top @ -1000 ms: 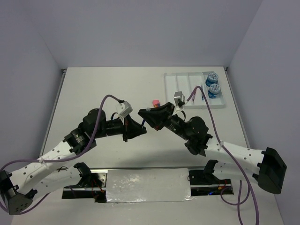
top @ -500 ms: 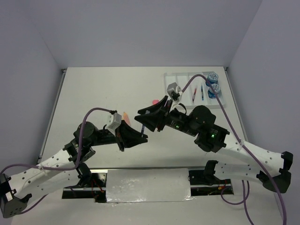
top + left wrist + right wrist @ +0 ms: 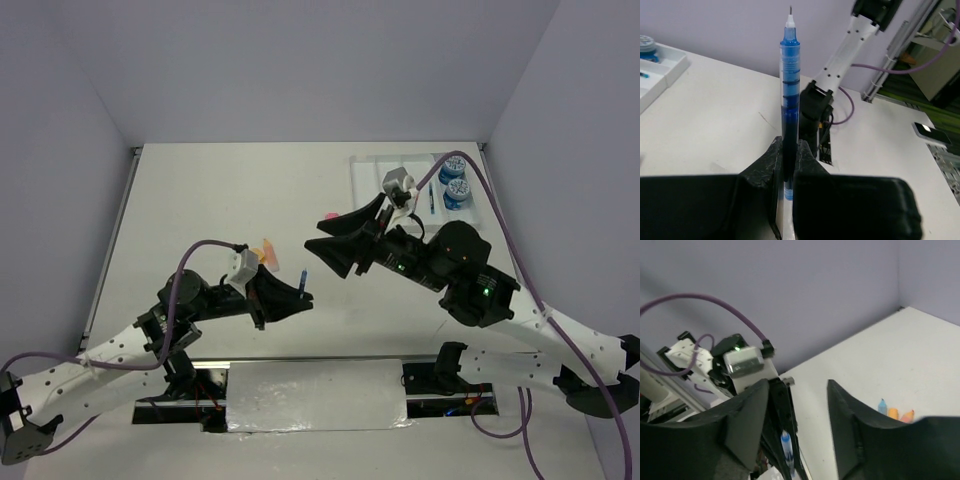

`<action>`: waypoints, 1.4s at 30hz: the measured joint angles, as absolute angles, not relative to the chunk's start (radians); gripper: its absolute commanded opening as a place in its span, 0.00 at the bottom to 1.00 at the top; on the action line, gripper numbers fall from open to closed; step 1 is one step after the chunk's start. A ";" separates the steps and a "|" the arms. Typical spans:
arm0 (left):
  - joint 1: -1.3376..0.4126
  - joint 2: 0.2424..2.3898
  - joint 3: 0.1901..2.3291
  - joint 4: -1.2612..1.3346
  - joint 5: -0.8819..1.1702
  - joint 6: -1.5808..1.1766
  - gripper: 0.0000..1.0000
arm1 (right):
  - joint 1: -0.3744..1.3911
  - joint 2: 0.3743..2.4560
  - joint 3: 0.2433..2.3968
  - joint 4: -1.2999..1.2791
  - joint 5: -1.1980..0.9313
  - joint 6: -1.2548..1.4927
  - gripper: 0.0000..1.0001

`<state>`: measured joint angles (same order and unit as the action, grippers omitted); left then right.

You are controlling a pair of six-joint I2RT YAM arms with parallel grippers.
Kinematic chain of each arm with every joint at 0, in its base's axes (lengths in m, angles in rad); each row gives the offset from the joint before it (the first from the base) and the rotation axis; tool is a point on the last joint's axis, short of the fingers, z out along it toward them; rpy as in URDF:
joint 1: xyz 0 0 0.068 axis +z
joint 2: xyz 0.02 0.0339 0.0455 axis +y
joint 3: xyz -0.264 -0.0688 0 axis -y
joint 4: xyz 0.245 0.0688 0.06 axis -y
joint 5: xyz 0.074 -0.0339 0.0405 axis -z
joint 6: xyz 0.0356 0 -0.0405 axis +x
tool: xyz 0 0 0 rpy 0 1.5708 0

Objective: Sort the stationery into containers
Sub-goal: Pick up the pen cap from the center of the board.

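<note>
My left gripper [image 3: 296, 293] is shut on a blue pen [image 3: 303, 276] and holds it off the table. In the left wrist view the blue pen [image 3: 789, 95] stands upright between the fingers of my left gripper [image 3: 788, 152], tip up. My right gripper [image 3: 327, 231] is open and empty, raised just right of the pen. Through the gap of my right gripper [image 3: 797, 392] I see the pen [image 3: 786, 445]. The white tray [image 3: 357, 182] at the far right holds two blue rolls [image 3: 455, 180] and a blue pen [image 3: 432, 198].
An orange and pink marker [image 3: 265, 249] lies on the table behind the left wrist. A light-blue marker [image 3: 882, 406] and orange markers [image 3: 900, 414] show in the right wrist view. The tray's corner [image 3: 660, 75] and a roll [image 3: 646, 44] show in the left wrist view.
The two grippers have drawn apart. The right gripper has lifted up and to the right, jaws open. The left gripper has pulled back toward the near edge with the blue pen.
</note>
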<state>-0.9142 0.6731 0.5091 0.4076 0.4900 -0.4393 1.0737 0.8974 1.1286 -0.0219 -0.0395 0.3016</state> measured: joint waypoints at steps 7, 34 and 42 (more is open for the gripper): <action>-0.915 0.598 0.506 0.290 0.199 -0.471 0.00 | 0.982 0.741 0.946 -0.159 0.228 0.377 0.74; -0.915 0.589 0.838 -0.601 -0.172 -0.492 0.00 | 0.872 1.479 0.955 -0.512 0.280 0.731 0.71; -0.915 0.537 0.818 -0.591 -0.102 -0.470 0.01 | 0.890 1.584 1.110 -0.657 0.408 1.266 0.45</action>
